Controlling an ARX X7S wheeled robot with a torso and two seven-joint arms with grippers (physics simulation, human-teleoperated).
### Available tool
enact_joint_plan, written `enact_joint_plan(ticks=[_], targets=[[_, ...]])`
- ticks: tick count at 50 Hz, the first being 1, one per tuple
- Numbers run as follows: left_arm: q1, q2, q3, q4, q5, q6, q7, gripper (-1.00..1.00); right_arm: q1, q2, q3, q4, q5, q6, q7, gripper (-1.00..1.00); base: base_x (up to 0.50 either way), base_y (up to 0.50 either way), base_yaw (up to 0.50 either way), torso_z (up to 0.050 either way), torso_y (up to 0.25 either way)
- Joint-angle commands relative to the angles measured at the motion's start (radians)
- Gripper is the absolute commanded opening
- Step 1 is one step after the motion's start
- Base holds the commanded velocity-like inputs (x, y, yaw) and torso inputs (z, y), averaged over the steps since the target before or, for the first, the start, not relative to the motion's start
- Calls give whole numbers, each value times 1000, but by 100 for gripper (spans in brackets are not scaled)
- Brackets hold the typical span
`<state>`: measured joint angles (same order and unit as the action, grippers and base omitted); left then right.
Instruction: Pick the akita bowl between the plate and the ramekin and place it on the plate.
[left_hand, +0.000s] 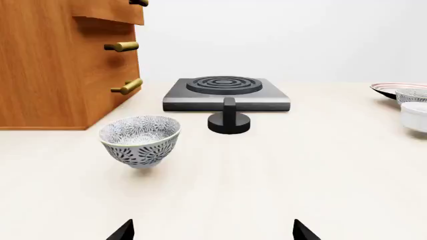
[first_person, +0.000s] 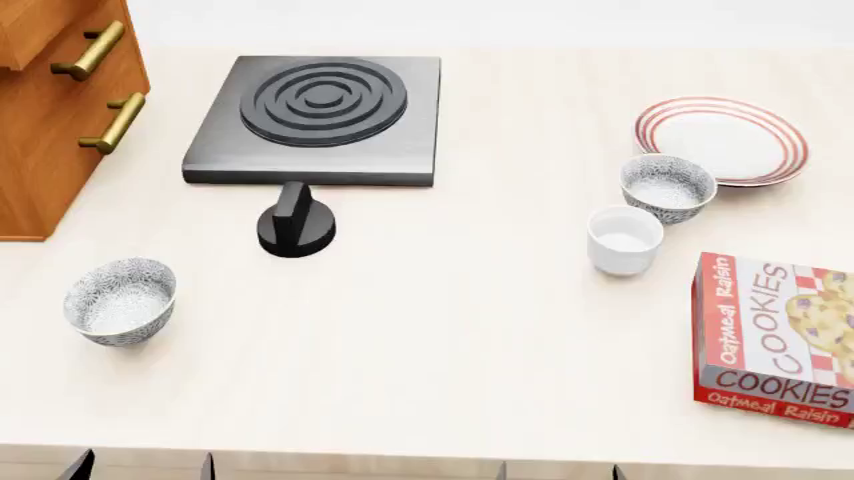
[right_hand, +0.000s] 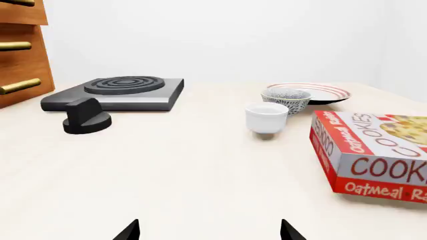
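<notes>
Akita bowl (first_person: 667, 186), small, deep and speckled grey-white, is seen between the red-ringed white plate (first_person: 722, 138) and the plain white cylindrical ramekin (first_person: 625, 239), touching or overlapping the plate's rim. No grasp has begun; approach is the step in hand. Left end effector (left_hand: 213, 231) and right end effector (right_hand: 209, 231) are spread, empty. A right-arm reach is called for, avoiding the twin bowl (first_person: 120, 300) far left of the plate.

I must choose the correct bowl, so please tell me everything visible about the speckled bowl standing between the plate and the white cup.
The akita bowl is small, round and deep, white with fine grey-black speckles, looking ceramic. It stands upright and empty on the pale table, between the plate and the ramekin. Neither arm touches it.
</notes>
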<state>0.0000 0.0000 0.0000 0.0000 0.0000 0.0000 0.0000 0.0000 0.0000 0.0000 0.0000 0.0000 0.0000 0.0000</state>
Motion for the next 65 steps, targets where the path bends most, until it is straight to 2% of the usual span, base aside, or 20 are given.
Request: enact_joint_plan(ticks=[1, 20, 27, 35, 47, 52, 57, 65], targets=[[-2, -15, 20, -4, -17, 1, -17, 100, 1, 14, -15, -6, 15, 13, 29, 100, 0, 0, 0, 0, 0], [-8, -60, 74, 4, -60, -10, -71, 100, 0, 64, -82, -3, 42, 9, 71, 100, 0, 0, 0, 0, 0], [-12, -64, 47, 44, -149, -37, -69, 100, -1, 73, -92, -2, 49, 6, 84, 100, 0, 0, 0, 0, 0], [-68, -96, -30, 113, -276, -160, -84, 100, 1, 81, -104, 0, 55, 8, 98, 100, 0, 0, 0, 0, 0], [-131, -141, -110, 92, -359, -226, -116, 100, -6, 89, -104, -26, 86, 20, 117, 100, 0, 0, 0, 0, 0], [-156, -156, -162, 62, -382, -231, -145, 100, -8, 93, -102, -70, 149, 90, 97, 100, 0, 0, 0, 0, 0], [-178, -165, -202, 22, -403, -232, -164, 100, -7, 110, -128, -198, 99, 177, 145, 100, 0, 0, 0, 0, 0], [-197, -189, -237, -36, -411, -209, -165, 100, 30, 130, -105, -393, 153, 350, 169, 100, 0, 0, 0, 0, 0]])
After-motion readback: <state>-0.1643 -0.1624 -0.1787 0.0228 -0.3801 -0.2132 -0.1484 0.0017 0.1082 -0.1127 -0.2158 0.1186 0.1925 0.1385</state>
